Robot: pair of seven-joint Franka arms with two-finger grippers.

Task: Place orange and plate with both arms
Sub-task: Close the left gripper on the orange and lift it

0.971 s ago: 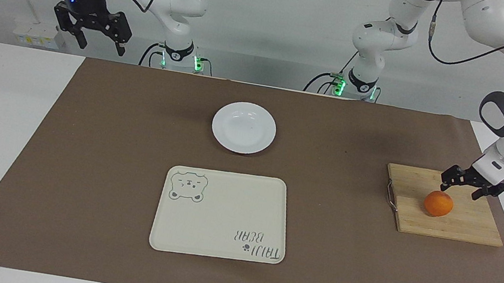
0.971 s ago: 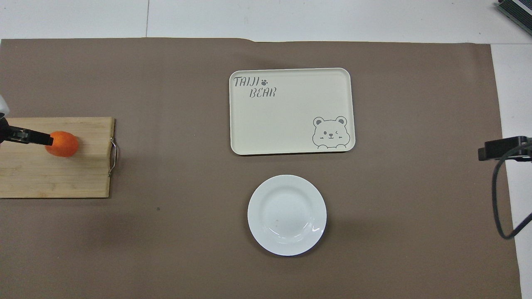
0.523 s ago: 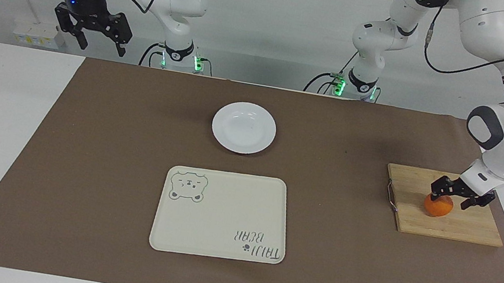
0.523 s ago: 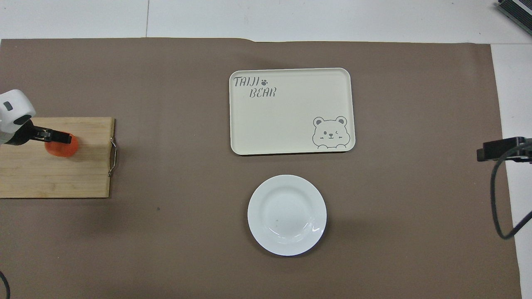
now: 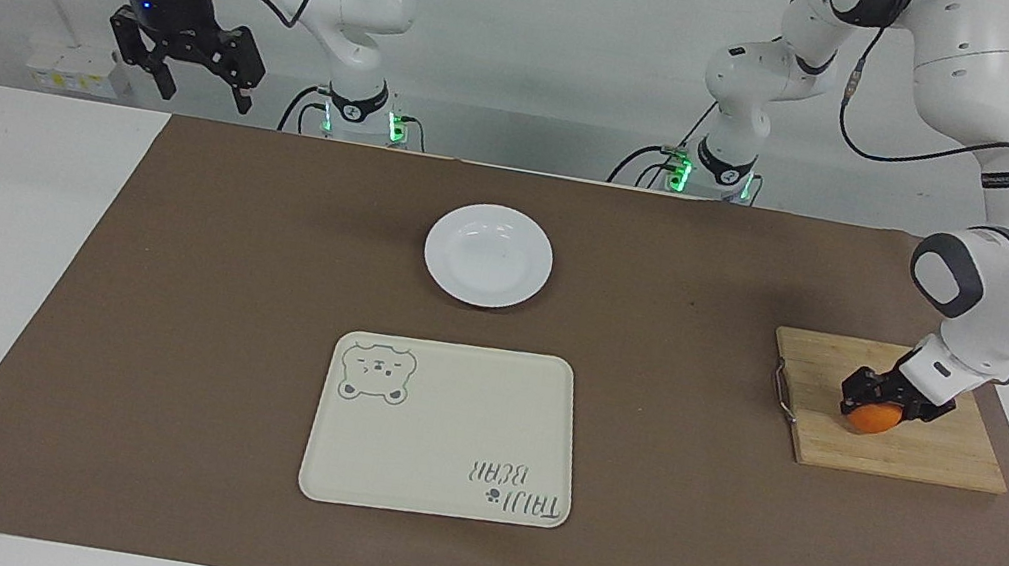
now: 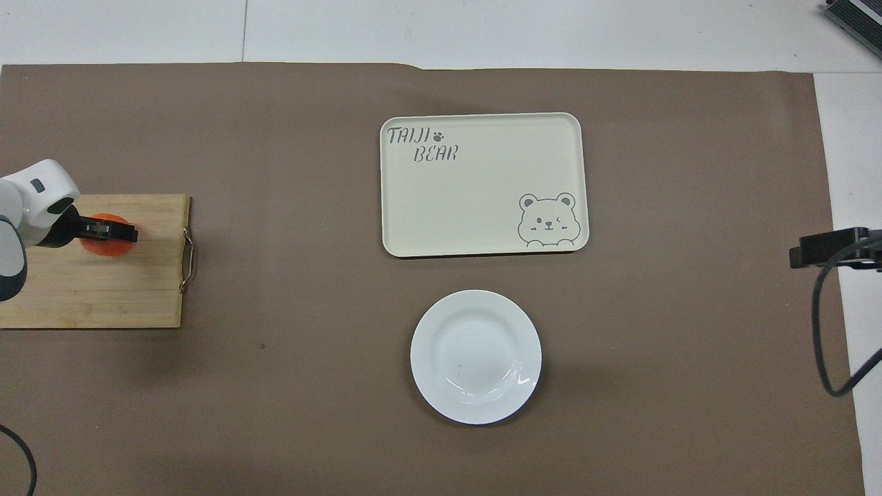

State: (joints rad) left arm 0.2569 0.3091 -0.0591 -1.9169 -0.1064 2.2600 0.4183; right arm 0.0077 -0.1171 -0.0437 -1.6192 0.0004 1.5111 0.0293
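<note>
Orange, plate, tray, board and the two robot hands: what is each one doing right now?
orange: on the cutting board, gripped.
left gripper: down on the board, shut on the orange.
right gripper: open, up in the air, waiting.
plate: empty, on the brown mat.
tray: empty, flat.
cutting board: flat, holding the orange.

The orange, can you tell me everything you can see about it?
The orange is small, round and bright orange, with smooth-looking skin. It sits on a wooden cutting board at the left arm's end of the table. The left gripper has come down over it and is shut on it, so the black fingers hide its top and only the lower part shows in the facing view. It has not been lifted yet; it rests on the board, far from the white plate.
</note>
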